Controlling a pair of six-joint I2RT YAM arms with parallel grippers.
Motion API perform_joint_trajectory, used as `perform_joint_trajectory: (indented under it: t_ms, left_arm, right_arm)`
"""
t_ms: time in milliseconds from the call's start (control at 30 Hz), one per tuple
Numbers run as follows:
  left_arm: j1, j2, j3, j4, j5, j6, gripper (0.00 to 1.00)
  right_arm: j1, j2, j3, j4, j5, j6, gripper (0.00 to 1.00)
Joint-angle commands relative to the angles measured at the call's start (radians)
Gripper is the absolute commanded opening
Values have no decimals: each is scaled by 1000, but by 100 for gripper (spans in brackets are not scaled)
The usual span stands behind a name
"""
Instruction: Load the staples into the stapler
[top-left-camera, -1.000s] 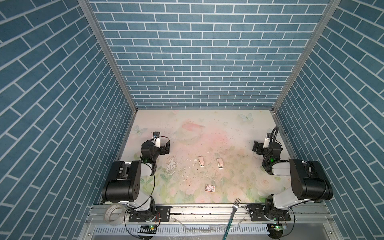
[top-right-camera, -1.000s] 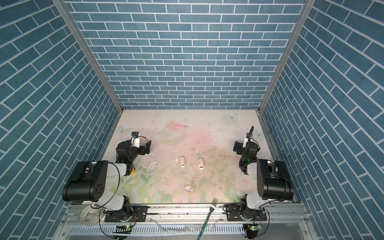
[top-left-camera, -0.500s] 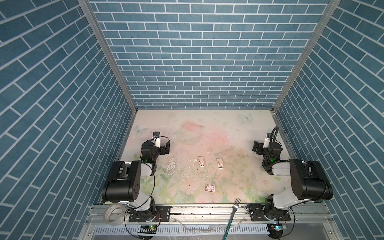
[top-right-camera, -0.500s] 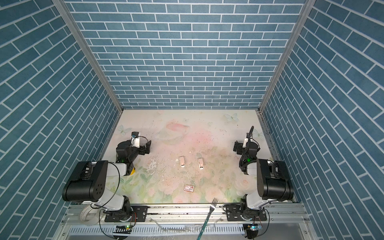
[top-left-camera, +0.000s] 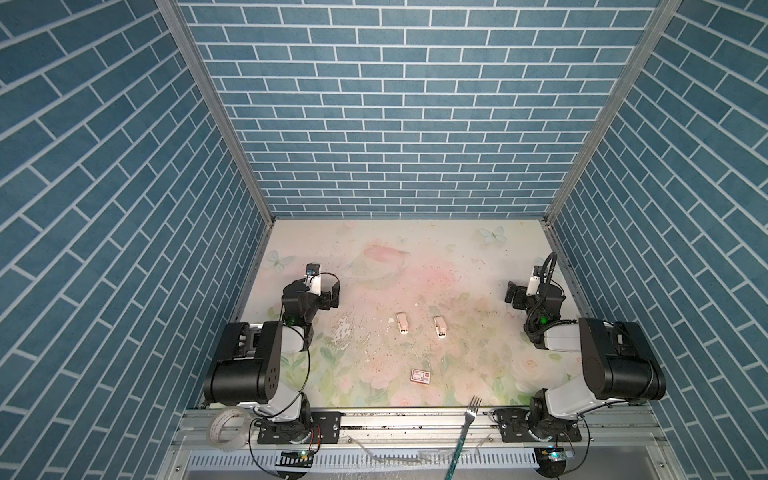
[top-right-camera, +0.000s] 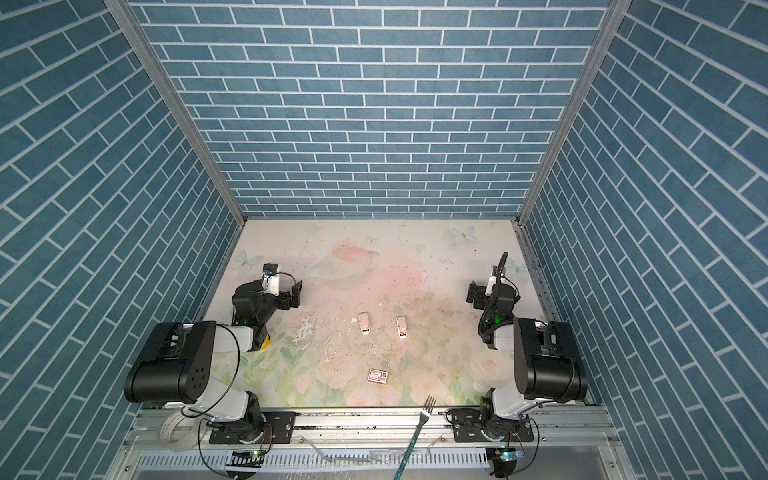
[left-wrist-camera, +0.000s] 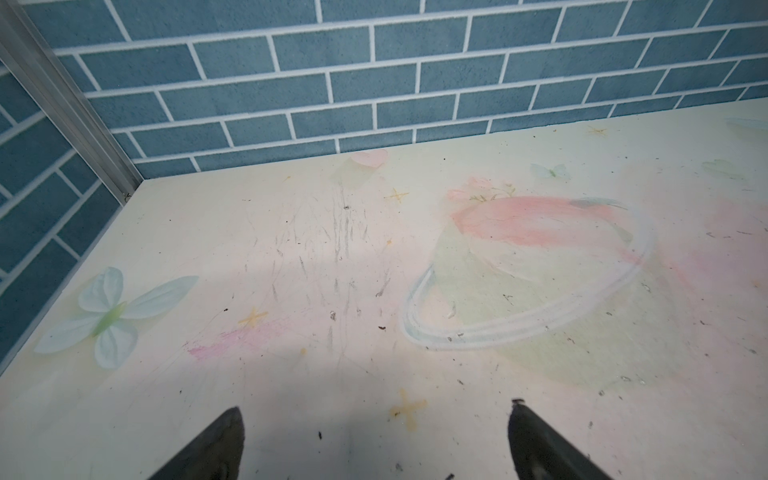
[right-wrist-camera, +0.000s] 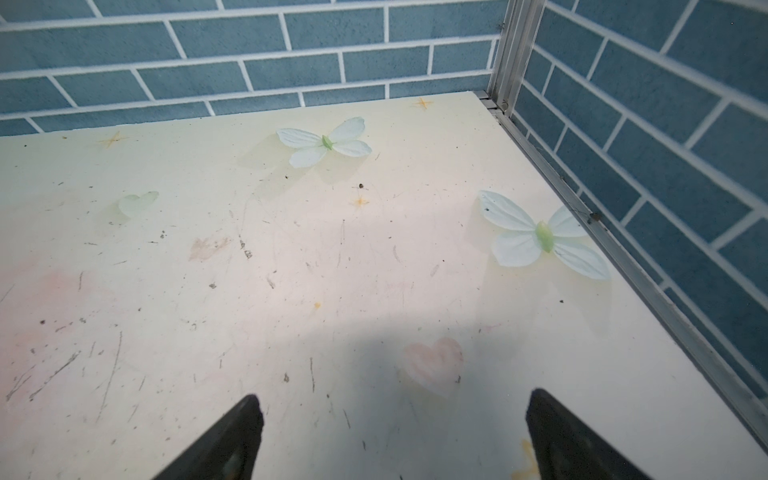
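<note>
Progress: none visible. Staples are not exposed; their white-and-red box (top-left-camera: 420, 376) lies on the surface (top-left-camera: 374, 257) between left jaws and right jaws, well apart from both. One white stapler (top-left-camera: 402, 323) and a second stapler (top-left-camera: 439, 325) lie untouched. Both jaws released, empty.

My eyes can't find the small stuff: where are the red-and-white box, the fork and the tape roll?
red-and-white box (top-left-camera: 420, 376), in a top view, centre of its top face.
fork (top-left-camera: 463, 436), in a top view, middle of its handle.
tape roll (top-left-camera: 215, 436), in a top view, its outer band.
</note>
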Motion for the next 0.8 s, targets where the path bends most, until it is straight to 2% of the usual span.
perform_joint_trajectory:
  t_ms: [0,200,267,367,467,600,767]
  left_arm:
    - [6,-7,3,-1,5,-5,100]
    - [6,-7,3,-1,6,-4,100]
    - [6,-7,3,-1,5,-5,100]
    - [6,-7,3,0,4,-5,99]
    - [6,-6,3,-3,4,-5,99]
    - [4,-7,5,-5,-1,-2,100]
    - [4,-29,10,-32,29,12,100]
  right_arm:
    - [-3,3,19,12,-7,-31,99]
    - [-3,-36,26,-30,21,-24,99]
    - [-3,-72,62,-123,42,-16,99]
    - [-3,-130,154,-368,57,-29,99]
    - [-3,-191,180,-459,55,-25,99]
    - [-3,-298,194,-579,37,83,99]
    - [-3,-392,253,-804,-66,207,99]
